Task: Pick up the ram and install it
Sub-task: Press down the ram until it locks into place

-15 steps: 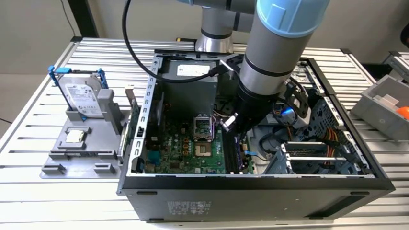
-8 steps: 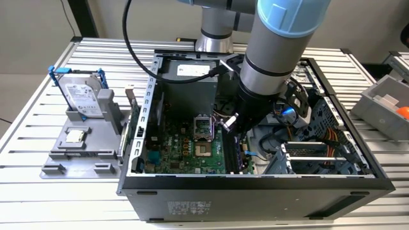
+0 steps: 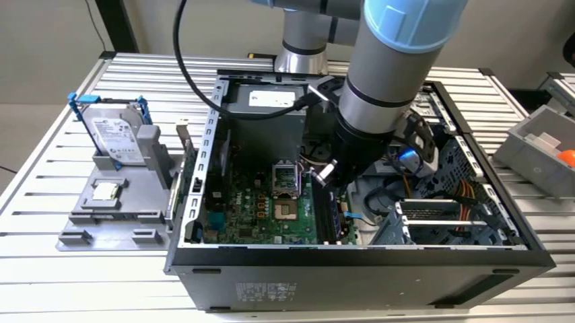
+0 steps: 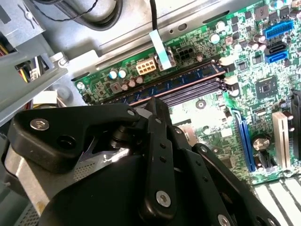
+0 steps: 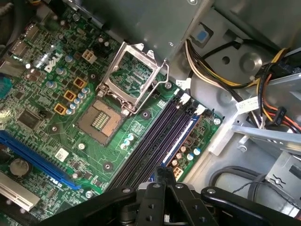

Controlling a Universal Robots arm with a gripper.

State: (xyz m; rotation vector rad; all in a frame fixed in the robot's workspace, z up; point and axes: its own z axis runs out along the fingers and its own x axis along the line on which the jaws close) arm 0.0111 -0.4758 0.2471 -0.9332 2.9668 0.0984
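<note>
The install step is in hand, judging by the layout: the claw (image 3: 325, 176) is down inside the open case (image 3: 359, 269), over the memory slots (image 5: 146, 146) of the motherboard (image 5: 47, 94).

The ram (image 4: 188, 77) lies along the outermost slot, the one nearest the board's edge, and looks lined up with it. I cannot tell whether it is fully seated.

In both wrist views the claw's tip (image 5: 162, 173) sits right at the ram (image 5: 181, 136), about at the stick's top edge. I cannot tell whether it is clamped on the stick or just pressing it.

Seating, I judge, calls for straight downward pressure with the stick kept square in the slot, so the end latches can close.
</note>
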